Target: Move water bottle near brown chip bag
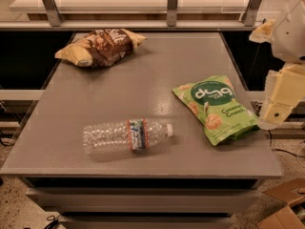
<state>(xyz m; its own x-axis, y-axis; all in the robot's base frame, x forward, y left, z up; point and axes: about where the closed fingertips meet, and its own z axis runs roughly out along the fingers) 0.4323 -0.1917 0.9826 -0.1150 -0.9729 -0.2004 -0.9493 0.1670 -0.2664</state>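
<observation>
Camera view, approach step: my gripper (276, 109) hangs past the table's (143, 80) right edge beside the green bag (217, 106), whether open or closed I cannot tell, the water bottle (126, 136) lying untouched near the front, well apart from the brown chip bag (100, 46) at back-left; next, by my judgement, a reach across to the bottle.

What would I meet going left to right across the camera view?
brown chip bag at the back → water bottle near the front → green bag → gripper, just off the right edge of the table
</observation>
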